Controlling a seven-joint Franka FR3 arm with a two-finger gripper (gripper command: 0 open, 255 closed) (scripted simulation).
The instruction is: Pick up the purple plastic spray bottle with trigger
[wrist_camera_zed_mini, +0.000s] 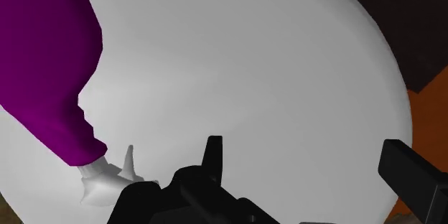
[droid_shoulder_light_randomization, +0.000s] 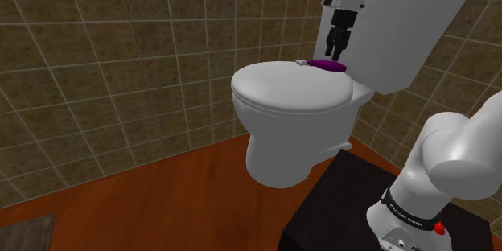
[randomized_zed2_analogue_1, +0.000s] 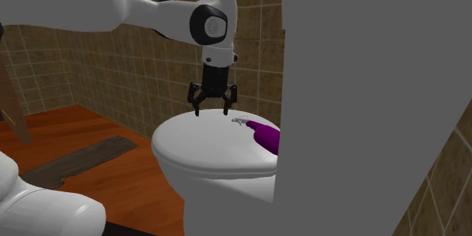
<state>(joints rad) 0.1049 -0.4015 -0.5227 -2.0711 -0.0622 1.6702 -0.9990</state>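
A purple spray bottle (droid_shoulder_light_randomization: pixel 328 66) (randomized_zed2_analogue_1: pixel 267 136) (wrist_camera_zed_mini: pixel 50 64) lies on its side at the back of the closed white toilet lid (droid_shoulder_light_randomization: pixel 290 90) (randomized_zed2_analogue_1: pixel 204 147) (wrist_camera_zed_mini: pixel 251 72), against the tank. Its white trigger head (randomized_zed2_analogue_1: pixel 239 122) (wrist_camera_zed_mini: pixel 104 181) points away from the tank. My black gripper (droid_shoulder_light_randomization: pixel 333 50) (randomized_zed2_analogue_1: pixel 211 110) (wrist_camera_zed_mini: pixel 312 165) hangs open just above the lid, beside the trigger end and apart from it. Nothing is between the fingers (wrist_camera_zed_mini: pixel 214 154).
The white toilet tank (droid_shoulder_light_randomization: pixel 394 40) (randomized_zed2_analogue_1: pixel 363 106) rises right behind the bottle. Brown tiled walls (droid_shoulder_light_randomization: pixel 121 64) close in the corner. Below is a red-brown wooden floor (droid_shoulder_light_randomization: pixel 161 209), with a brown mat (randomized_zed2_analogue_1: pixel 76 163) on it. The dark stand (droid_shoulder_light_randomization: pixel 338 209) is near the bowl.
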